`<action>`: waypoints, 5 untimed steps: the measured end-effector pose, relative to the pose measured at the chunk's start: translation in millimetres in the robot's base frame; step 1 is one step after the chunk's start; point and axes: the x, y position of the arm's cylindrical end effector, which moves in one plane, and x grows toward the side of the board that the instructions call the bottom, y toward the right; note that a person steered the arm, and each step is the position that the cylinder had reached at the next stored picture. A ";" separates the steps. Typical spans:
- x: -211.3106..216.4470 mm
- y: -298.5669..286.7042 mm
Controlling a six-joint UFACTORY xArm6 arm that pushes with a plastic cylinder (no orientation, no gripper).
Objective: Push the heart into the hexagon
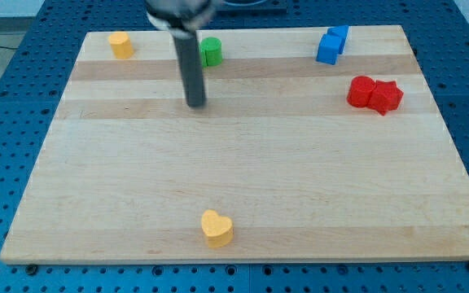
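The yellow heart [216, 228] sits near the view's bottom edge of the wooden board [243, 179], about midway across, while the yellow hexagon [120, 45] stands in the board's top-left corner, so the two are well apart and the line between them runs up and to the view's left. My tip [195, 104] is moving fast over the upper part of the board, just below and left of the green block [211, 51], whose shape I cannot make out with confidence, and it is nearer the hexagon than the heart. That is the relation the coming move turns on: the heart lies almost straight down the view from my tip, slightly to the right, and my tip is on the wrong side of it. To drive the heart toward the hexagon I judge that my tip must first go round to the heart's lower-right side. The heart looks to have its lobes toward the view's top and its point toward the bottom, leaning slightly; it is squat, with no strong long axis. There are no jaws here, only the bare rod, holding nothing. The blue blocks [331, 45] and red blocks [374, 94] at the right lie clear of that path.
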 end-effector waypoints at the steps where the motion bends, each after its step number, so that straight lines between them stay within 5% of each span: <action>1: 80.5 82.9; 2: 177.8 107.2; 3: 197.1 123.9; 5: 172.1 -51.4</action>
